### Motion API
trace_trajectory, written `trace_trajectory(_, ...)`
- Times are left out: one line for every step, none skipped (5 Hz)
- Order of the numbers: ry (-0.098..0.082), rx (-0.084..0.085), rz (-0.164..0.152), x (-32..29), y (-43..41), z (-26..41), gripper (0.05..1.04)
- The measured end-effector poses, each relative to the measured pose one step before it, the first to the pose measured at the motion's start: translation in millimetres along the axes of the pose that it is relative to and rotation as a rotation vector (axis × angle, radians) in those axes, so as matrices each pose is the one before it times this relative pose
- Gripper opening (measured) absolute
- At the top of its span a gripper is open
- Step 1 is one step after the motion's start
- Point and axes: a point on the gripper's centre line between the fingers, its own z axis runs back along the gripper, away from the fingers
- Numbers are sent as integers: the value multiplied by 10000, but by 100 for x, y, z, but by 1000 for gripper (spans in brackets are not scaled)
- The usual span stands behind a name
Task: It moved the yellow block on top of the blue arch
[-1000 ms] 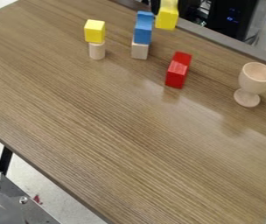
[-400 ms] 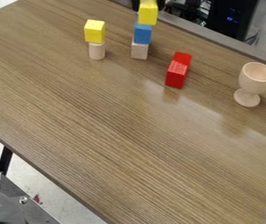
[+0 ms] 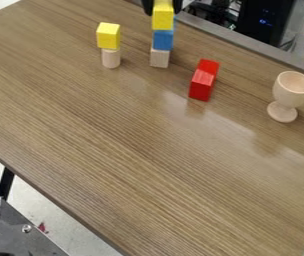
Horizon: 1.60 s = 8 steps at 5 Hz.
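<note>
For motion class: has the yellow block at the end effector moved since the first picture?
Yes, leftward in view: the yellow block was right of the blue block; now appears above it.

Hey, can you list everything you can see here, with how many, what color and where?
Held yellow block: 1, yellow, in the gripper, over the blue arch
Blue arch: 1, blue, on the pale block
Pale block: 1, light wood, on the table
Yellow cube: 1, yellow, on the cylinder
Cylinder: 1, light wood, upper left
Red block: 1, red, upper middle
Goblet: 1, light wood, right
Table: 1, brown, throughout
Gripper: 1, black, top edge
</note>
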Motion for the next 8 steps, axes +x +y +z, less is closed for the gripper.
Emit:
trace_trajectory(130, -25, -15, 158, 271, -688, 552)
trace_trajectory(-15, -4, -18, 330, -39, -210, 552)
trace_trajectory(-61, 0, -15, 326, -52, -28, 552)
trace_trajectory(56, 29, 7, 308, 46, -471, 552)
trace_trajectory(-100, -28, -37, 329, -160, 341, 552)
trace_trajectory(88, 21, 12, 156, 52, -440, 551)
trace_trajectory(-38, 36, -20, 334, 9, -93, 552)
trace_trajectory(20, 51, 8, -33, 81, 0, 552)
